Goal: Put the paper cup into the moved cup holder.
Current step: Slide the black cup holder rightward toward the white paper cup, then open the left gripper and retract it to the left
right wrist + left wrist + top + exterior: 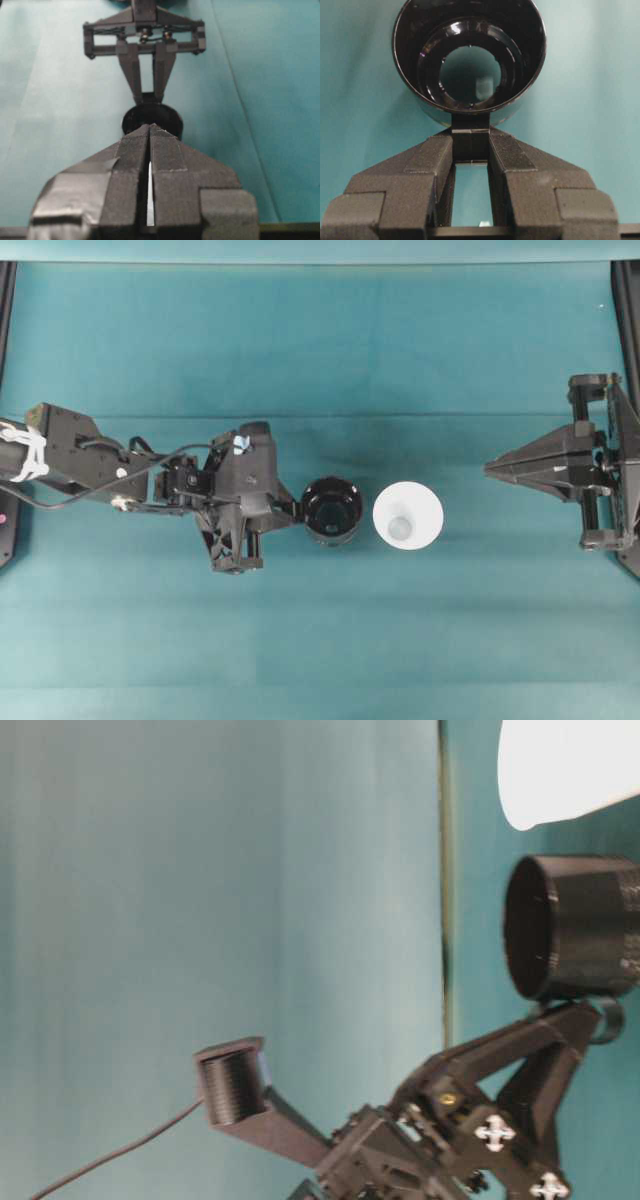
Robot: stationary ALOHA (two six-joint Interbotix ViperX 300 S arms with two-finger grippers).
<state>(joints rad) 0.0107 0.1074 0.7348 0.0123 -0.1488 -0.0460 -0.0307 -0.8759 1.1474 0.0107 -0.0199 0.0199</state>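
The glossy black cup holder (pixel 332 510) stands with its mouth up, near the centre of the teal cloth. My left gripper (pixel 296 510) is shut on its small side handle (pixel 470 142), one finger on each side. In the left wrist view I look down into the cup holder's (pixel 470 55) dark ringed inside. The white paper cup (pixel 408 517) stands upright just to its right, a narrow gap between them. My right gripper (pixel 490 468) is shut and empty, further right and apart from the paper cup. In the right wrist view the fingers hide the paper cup except for a white sliver.
The left arm (pixel 90 465) with its cable reaches in from the left edge. The right arm's mount (pixel 600 465) stands at the right edge. In the table-level view the paper cup (pixel 565 770) and the cup holder (pixel 575 925) lie at the right side.
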